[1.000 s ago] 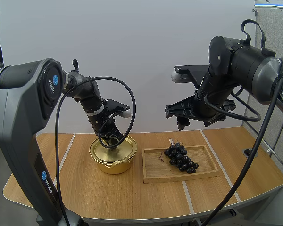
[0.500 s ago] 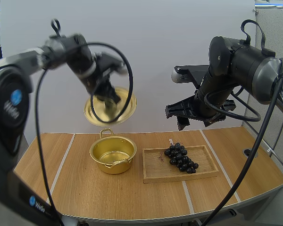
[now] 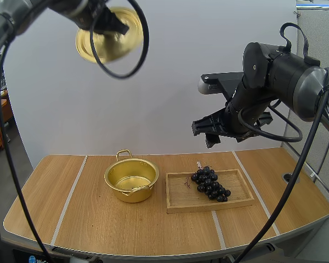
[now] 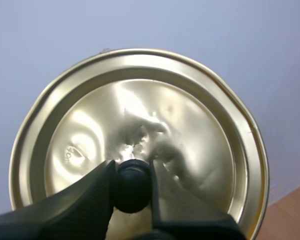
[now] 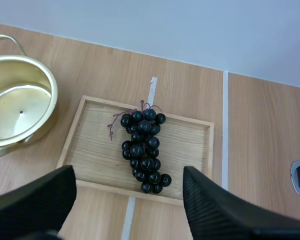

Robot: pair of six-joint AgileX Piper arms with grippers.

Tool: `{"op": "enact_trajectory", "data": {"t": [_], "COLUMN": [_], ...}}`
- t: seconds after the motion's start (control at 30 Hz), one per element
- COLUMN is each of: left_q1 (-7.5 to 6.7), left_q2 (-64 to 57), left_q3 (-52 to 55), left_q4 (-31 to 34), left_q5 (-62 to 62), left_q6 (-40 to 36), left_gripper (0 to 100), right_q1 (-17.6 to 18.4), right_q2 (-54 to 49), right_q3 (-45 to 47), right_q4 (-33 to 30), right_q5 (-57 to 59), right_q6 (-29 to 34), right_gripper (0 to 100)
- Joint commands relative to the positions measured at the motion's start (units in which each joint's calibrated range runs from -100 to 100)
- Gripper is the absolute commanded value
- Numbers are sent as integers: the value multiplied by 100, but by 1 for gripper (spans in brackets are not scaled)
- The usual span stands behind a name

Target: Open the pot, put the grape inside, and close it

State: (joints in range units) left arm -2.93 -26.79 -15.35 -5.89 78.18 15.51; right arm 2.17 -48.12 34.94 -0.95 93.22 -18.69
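Left jaws, high above the counter [image 3: 98, 224], were clenched on the black knob [image 4: 133, 184] of the gold lid [image 3: 105, 35]. Right jaws hung released, fingers [image 5: 215, 210] wide apart, above the wooden tray [image 3: 238, 192]. The grape bunch [image 3: 209, 183] lay on the tray. The uncovered pot [image 3: 132, 194] stood on the counter just beside the tray.

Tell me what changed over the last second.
The left hand, shut on the lid, lifted it off the pot and carried it high up and to the left. The pot, the grapes on the tray and the open right hand above them hardly moved.
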Motion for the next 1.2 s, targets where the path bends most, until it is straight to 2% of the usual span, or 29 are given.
{"op": "enact_trajectory", "data": {"t": [0.0,0.1,0.27,0.43,0.73,1.17], "left_q1": [-16,-16,-16,-16,-16,-16], "left_q2": [-54,-54,-58,-58,-58,-58], "left_q3": [-431,-596,-602,-602,-602,-602], "left_q4": [89,89,89,89,89,89], "left_q5": [-513,-824,-2374,-3214,-3314,-3314], "left_q6": [-143,-143,-143,-143,-143,-143], "left_gripper": [0,0,0,0,0,0], "right_q1": [-26,-26,-34,-174,-821,-868], "right_q2": [448,1012,1937,2567,3621,4259], "right_q3": [-42,-42,-42,-42,-147,-188], "right_q4": [-204,-230,-230,-187,1425,1873], "right_q5": [-486,-530,-875,-1374,-1496,-1502], "right_q6": [-266,-401,-624,-893,-2538,-3248], "right_gripper": [100,100,100,100,100,100]}}
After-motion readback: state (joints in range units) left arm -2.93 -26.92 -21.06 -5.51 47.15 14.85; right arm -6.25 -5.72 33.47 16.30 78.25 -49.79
